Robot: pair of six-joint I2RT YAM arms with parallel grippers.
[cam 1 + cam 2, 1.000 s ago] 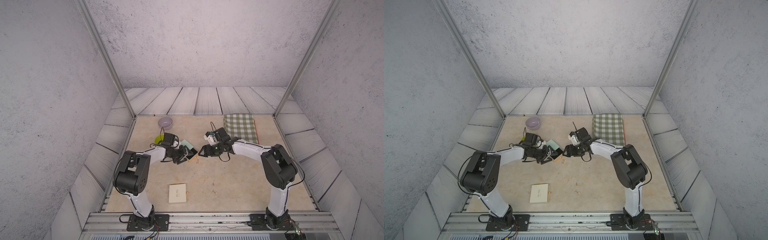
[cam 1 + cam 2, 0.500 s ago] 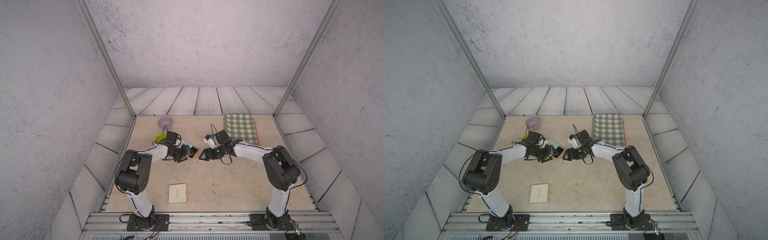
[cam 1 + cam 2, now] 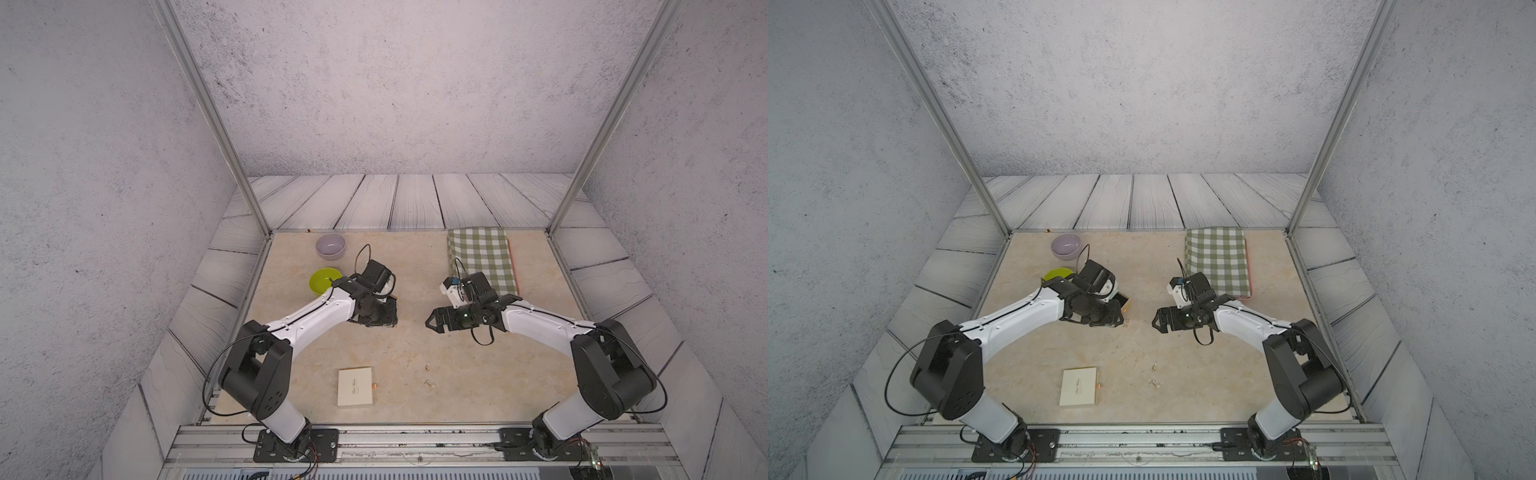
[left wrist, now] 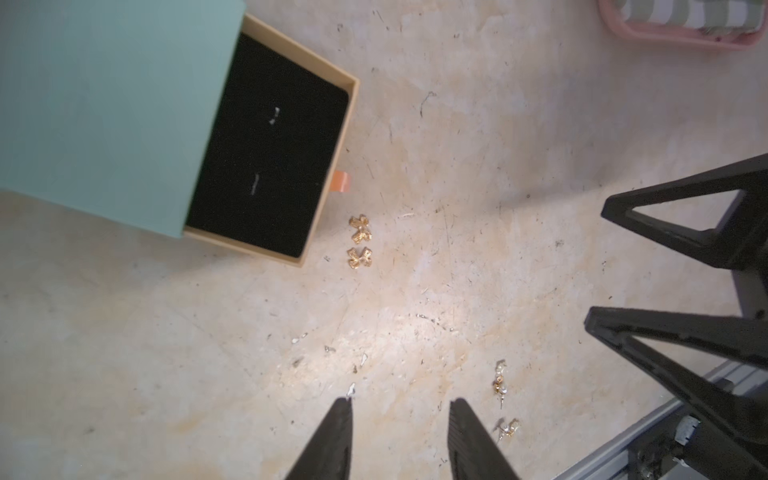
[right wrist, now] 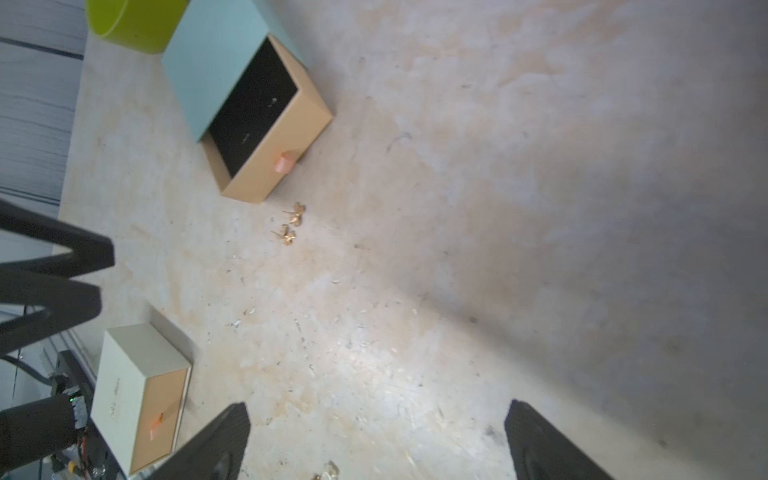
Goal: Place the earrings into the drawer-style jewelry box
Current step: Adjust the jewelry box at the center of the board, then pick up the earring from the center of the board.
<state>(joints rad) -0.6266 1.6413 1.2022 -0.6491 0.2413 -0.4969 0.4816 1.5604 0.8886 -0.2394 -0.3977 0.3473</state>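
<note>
Left end effector (image 4: 399, 440) hovers above the counter (image 4: 498, 166) with its jaws partly apart and nothing between them; right end effector (image 5: 374, 440) hovers likewise, jaws spread wide and empty. Ahead of the left end effector, two gold cross-shaped earrings (image 4: 360, 243) lie on the counter just beside the open drawer (image 4: 270, 145) of the teal jewelry box (image 4: 104, 104), touching neither. Beside the left fingertips lie two smaller pale earrings (image 4: 500, 382), near the counter edge. Farther out sits a closed cream box (image 5: 137, 390). Risks, as judged: the pieces are tiny and flat, so a closing pinch may skid one away or flick it; a low approach may nudge the light box or push its drawer shut; both arms converging on the same pair invites collision.
</note>
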